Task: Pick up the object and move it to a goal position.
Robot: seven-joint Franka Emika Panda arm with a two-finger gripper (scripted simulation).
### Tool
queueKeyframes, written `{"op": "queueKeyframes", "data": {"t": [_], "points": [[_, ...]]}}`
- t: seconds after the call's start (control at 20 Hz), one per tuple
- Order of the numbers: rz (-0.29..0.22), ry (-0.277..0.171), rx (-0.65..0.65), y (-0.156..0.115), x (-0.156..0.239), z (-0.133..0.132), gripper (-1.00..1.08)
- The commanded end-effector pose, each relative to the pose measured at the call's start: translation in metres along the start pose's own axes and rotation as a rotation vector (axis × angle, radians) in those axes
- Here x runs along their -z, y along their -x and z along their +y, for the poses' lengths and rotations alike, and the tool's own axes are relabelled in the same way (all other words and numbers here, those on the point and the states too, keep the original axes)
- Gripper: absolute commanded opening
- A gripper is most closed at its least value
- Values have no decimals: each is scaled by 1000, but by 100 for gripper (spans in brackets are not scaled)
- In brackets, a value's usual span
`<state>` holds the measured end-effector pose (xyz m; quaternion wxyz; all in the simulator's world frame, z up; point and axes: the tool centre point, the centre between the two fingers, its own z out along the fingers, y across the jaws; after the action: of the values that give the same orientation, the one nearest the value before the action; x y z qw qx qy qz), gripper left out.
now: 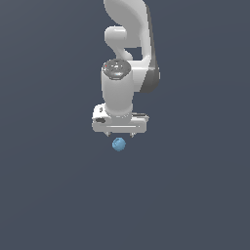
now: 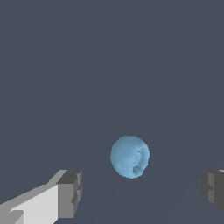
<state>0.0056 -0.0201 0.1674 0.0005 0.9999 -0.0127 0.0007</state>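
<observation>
The hand (image 1: pixel 119 133) is spread wide, its two fingers far apart and gripping nothing. In the wrist view one grey finger pad (image 2: pixel 70 194) stands at one side of the picture and the other at the opposite edge, with the ball (image 2: pixel 130 156) in the broad gap between them, clear of both. The ball touches neither finger.

In the exterior view the white arm (image 1: pixel 128 58) comes down from the upper edge and points the hand straight downward. The ball (image 1: pixel 118 144) shows just under the hand's lower edge, close to its middle line. Whether the fingertips reach the ball's height cannot be told from this view, since only small stubs of them show below the hand's body.

The ball is small, light blue and slightly lumpy, with a rough dent on one side in the wrist view. It is much narrower than the hand.

All around is one flat, dark slate-grey surface (image 1: pixel 49 195) with no markings, edges or walls to be made out.
</observation>
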Motion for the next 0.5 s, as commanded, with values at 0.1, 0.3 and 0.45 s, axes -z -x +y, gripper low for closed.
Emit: {"op": "queueKeyframes", "data": {"t": [0.1, 0.3, 0.45], "points": [[2, -1, 2, 0, 1, -1, 100], [19, -13, 19, -3, 7, -5, 100], [30, -20, 27, -4, 11, -8, 100]]}}
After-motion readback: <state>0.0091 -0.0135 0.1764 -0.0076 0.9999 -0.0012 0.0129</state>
